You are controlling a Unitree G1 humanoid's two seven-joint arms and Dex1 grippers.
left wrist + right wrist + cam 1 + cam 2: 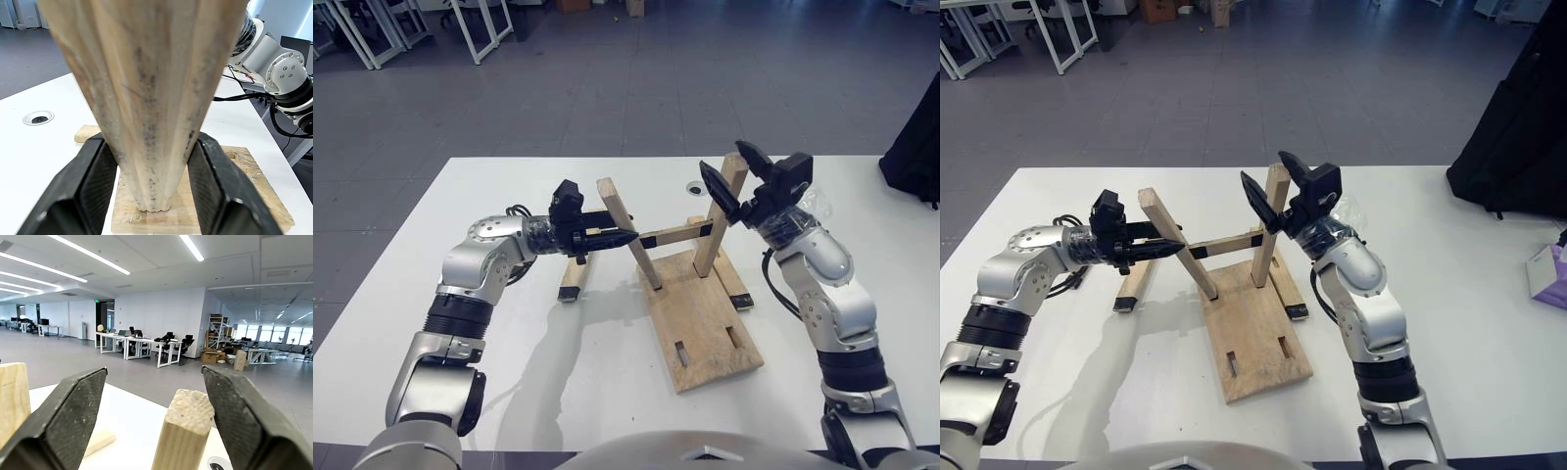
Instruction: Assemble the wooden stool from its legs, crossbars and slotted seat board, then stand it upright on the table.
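With the left hand (623, 236) clamping the left leg (643, 262) and the right hand (736, 180) wide open around the right leg (715, 235), that unheld side may slip off the seat board (705, 338)

Table (862, 206): seat board (705, 328) flat, centre, long axis running near to far.
Far end of the board: left leg (628, 233) and right leg (718, 220) stand on it, both tilted, with the crossbar (673, 235) between them.
Loose piece (575, 274) lies on the table left of the board; second loose piece (736, 284) lies along the board's right edge.
Left gripper (625, 236) clamps the left leg from the left.
Right gripper (736, 178) straddles the right leg's top, fingers clear of it.
Grommet (696, 187) is behind the legs.
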